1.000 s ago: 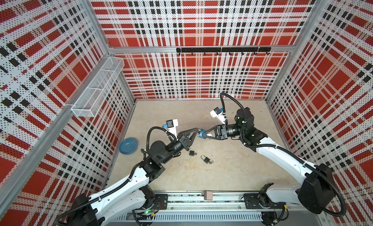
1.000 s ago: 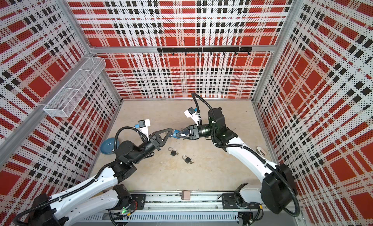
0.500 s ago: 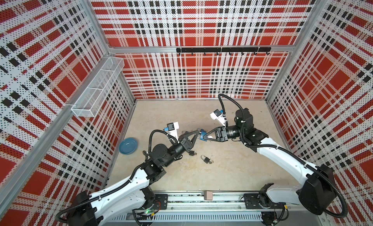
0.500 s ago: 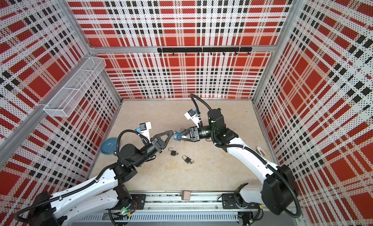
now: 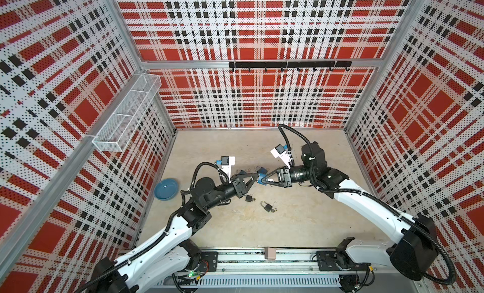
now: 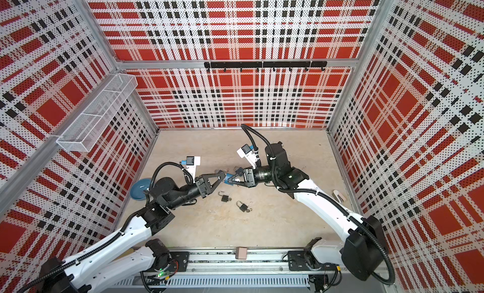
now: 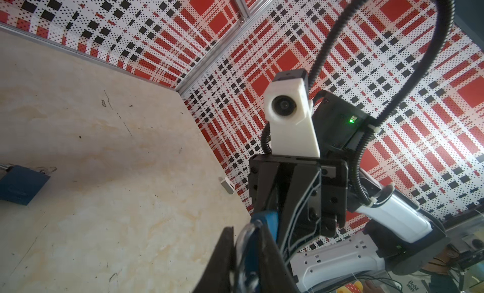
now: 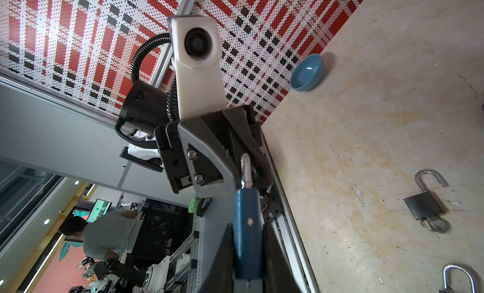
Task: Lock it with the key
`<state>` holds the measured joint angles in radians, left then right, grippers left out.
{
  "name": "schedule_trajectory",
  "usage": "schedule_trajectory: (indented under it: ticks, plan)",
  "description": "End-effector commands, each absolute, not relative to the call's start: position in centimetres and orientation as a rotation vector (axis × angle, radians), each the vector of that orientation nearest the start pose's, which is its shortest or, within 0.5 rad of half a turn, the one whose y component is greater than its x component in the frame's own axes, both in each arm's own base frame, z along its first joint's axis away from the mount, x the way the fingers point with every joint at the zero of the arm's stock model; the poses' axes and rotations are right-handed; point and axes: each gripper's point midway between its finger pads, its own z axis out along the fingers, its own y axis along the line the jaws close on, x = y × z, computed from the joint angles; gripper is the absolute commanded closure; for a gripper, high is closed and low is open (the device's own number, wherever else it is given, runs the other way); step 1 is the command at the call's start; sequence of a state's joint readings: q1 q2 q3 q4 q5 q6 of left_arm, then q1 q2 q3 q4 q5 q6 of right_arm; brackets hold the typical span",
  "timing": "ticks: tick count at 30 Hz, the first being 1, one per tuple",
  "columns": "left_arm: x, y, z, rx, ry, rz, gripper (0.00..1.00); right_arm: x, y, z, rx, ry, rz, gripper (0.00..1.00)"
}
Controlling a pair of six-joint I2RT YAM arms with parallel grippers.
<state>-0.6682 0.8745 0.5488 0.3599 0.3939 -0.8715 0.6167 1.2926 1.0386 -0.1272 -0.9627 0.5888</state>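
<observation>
Above the middle of the floor my two grippers meet tip to tip in both top views. My right gripper (image 5: 262,181) (image 8: 247,226) is shut on the body of a blue padlock (image 5: 259,179) (image 8: 247,252). The padlock's silver shackle (image 8: 245,168) points at the left arm. My left gripper (image 5: 255,177) (image 7: 245,234) stands nearly closed around that shackle (image 7: 245,239), which lies against one finger. A key shows on this padlock, between the right gripper's fingers. A ring of keys (image 8: 434,225) hangs from a black padlock (image 8: 424,205) on the floor.
Two black padlocks (image 5: 249,198) (image 5: 267,207) lie with open shackles just in front of the grippers. Another blue padlock (image 7: 21,184) lies behind them. A blue bowl (image 5: 166,188) sits by the left wall. A small white piece (image 6: 339,195) lies by the right wall.
My left gripper has come down a little at the padlock's shackle. The right gripper has kept its hold on the padlock and come down a little.
</observation>
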Motion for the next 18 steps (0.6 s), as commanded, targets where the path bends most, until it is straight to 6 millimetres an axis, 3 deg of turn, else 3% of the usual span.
schedule_trajectory:
  ticks: [1,7,14,15,16,18]
  plan:
    - [19.9,-27.2,30.1,0.284,1.794,-1.579,0.8,22.4,32.8,34.0,-0.8,1.852,1.601,1.0]
    - [20.1,-26.8,30.6,0.265,1.766,-1.567,0.99,22.3,32.9,34.1,-0.803,1.849,1.611,1.0]
    - [20.8,-25.8,30.5,0.208,1.751,-1.526,1.0,22.3,32.9,33.9,-0.804,1.854,1.616,1.0]
    - [21.0,-25.5,30.5,0.192,1.745,-1.517,1.0,22.3,32.8,33.8,-0.802,1.856,1.614,0.96]
    - [21.3,-25.1,30.6,0.171,1.737,-1.505,1.0,22.2,32.8,33.8,-0.801,1.852,1.614,0.82]
    - [21.7,-24.4,30.8,0.136,1.719,-1.482,1.0,22.2,32.7,33.7,-0.795,1.851,1.61,0.66]
